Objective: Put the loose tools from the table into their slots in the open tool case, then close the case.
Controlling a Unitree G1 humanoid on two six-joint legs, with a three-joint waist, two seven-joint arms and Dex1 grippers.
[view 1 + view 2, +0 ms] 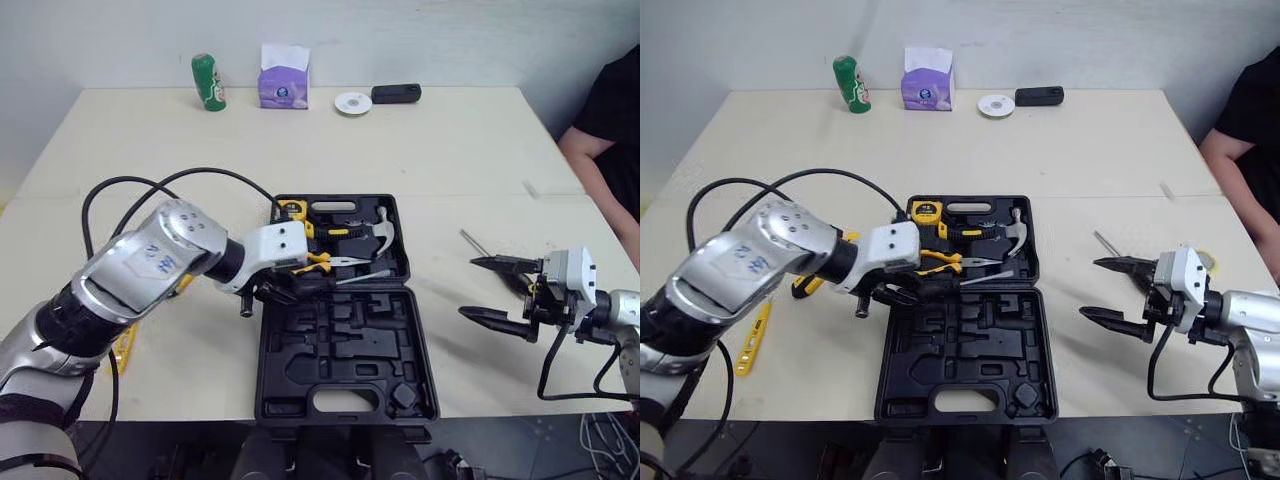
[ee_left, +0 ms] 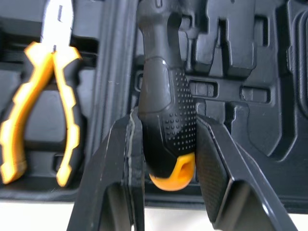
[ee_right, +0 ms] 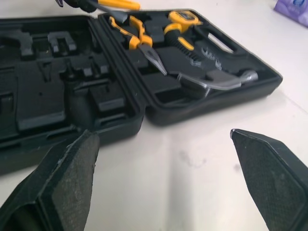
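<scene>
Clamping a screwdriver [image 2: 166, 110], left jaws overhang the tool case [image 1: 345, 340].

Black tool case [image 1: 300, 345] lies open flat on the worktop, hinge across the middle. Far half holds a yellow tape measure [image 1: 292, 210], yellow-handled pliers [image 1: 325, 262] and a steel-headed hammer [image 1: 375, 228]. Near half has bare moulded slots. Screwdriver [image 2: 163, 86], black dotted grip with orange butt, is clamped between the left gripper [image 2: 166, 119] fingers over the near half just beside the hinge. Loose on the worktop: slim yellow tool [image 1: 750, 340] left of the case, another screwdriver right of it.
</scene>
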